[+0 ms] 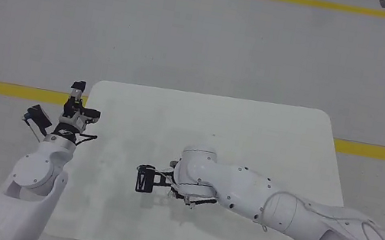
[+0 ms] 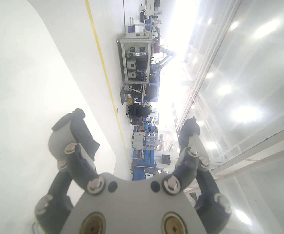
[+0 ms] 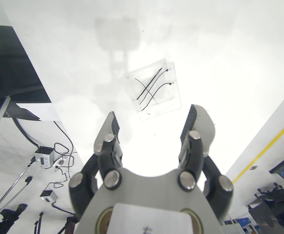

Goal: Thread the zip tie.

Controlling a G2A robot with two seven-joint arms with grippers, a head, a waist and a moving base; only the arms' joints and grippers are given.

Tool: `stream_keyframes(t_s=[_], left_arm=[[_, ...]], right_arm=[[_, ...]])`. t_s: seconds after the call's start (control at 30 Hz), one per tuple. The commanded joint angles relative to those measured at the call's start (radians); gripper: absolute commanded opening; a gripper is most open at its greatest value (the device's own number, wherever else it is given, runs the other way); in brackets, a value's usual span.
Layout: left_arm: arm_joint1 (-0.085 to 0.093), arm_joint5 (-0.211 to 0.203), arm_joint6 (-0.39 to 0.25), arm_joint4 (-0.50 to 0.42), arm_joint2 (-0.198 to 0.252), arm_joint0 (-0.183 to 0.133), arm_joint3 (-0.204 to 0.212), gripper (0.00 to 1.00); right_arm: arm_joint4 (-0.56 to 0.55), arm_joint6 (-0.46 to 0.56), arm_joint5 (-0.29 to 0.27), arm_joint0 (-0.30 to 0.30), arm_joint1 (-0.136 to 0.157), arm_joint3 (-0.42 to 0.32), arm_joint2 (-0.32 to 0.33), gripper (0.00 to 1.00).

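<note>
Zip ties, black plastic, lie crossed in a clear plastic tray ahead of your right gripper, bare white table between. Left gripper sits at the table's 9 o'clock; both released.

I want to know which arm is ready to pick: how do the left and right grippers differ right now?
Position: the grey left gripper sits at the white table's left edge; the grey right gripper is over the table. Aim: the left faces the room beyond; the right faces the clear plastic tray holding black zip ties. Both have open, empty fingers.
</note>
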Motion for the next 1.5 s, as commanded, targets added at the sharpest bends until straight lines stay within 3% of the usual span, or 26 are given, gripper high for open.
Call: stream_keyframes(t_s=[0.0,0.13,0.37,0.67,0.97,1.47], left_arm=[[0.0,0.0,0.0,0.0,0.0,0.0,0.0,1.0],[0.0,0.0,0.0,0.0,0.0,0.0,0.0,1.0],[0.0,0.0,0.0,0.0,0.0,0.0,0.0,1.0],[0.0,0.0,0.0,0.0,0.0,0.0,0.0,1.0],[0.0,0.0,0.0,0.0,0.0,0.0,0.0,1.0],[0.0,0.0,0.0,0.0,0.0,0.0,0.0,1.0]], right_arm=[[-0.003,0.0,0.0,-0.002,-0.004,0.006,0.0,0.07],[-0.027,-0.02,0.0,-0.013,-0.012,0.021,0.0,0.19],[-0.104,0.003,0.0,-0.054,-0.042,0.063,0.0,0.14],[-0.153,-0.002,0.0,-0.087,-0.096,0.166,0.0,0.2],[-0.175,-0.004,0.0,-0.11,-0.152,0.27,0.0,0.17],[-0.163,0.013,0.0,-0.117,-0.205,0.378,0.0,0.2]])
